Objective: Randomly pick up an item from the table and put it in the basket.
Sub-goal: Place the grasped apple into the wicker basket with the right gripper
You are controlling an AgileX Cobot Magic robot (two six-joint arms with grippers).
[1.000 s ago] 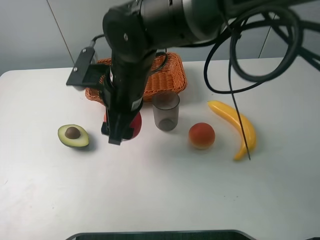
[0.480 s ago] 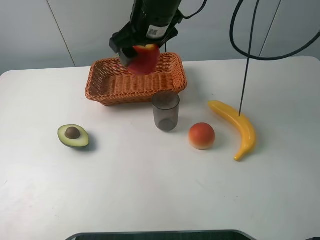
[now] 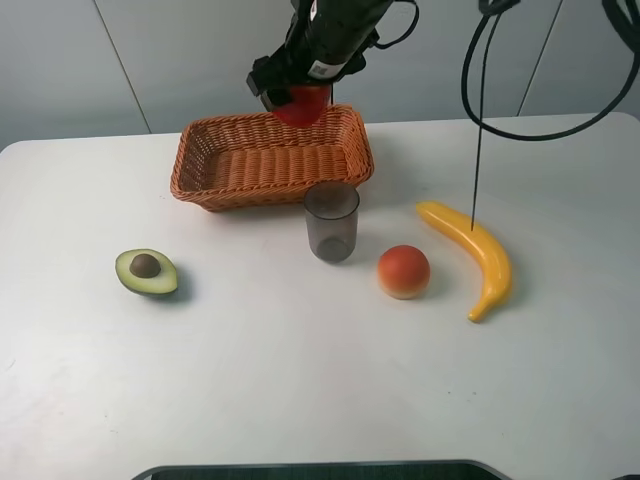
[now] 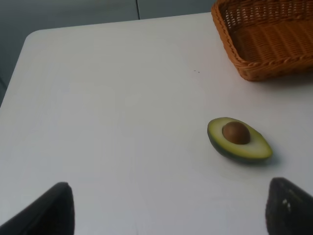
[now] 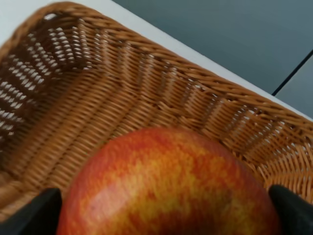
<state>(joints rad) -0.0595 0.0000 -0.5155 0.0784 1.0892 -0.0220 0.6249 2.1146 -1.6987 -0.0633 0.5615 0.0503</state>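
White worktop (image 3: 300, 390) spreads out below me, with a grey wall behind it. My right end effector (image 3: 300, 98) is clamped on the red apple (image 5: 166, 186) and holds it in the air over the far side of the wicker basket (image 3: 250, 192), above the woven floor. My left end effector (image 4: 168, 213) is spread wide and empty, hanging over the worktop near the halved avocado (image 4: 238, 139). A grey cup (image 3: 331, 222) stands just in front of the basket. A peach-like fruit (image 3: 403, 271) and a banana (image 3: 470, 255) lie to its right.
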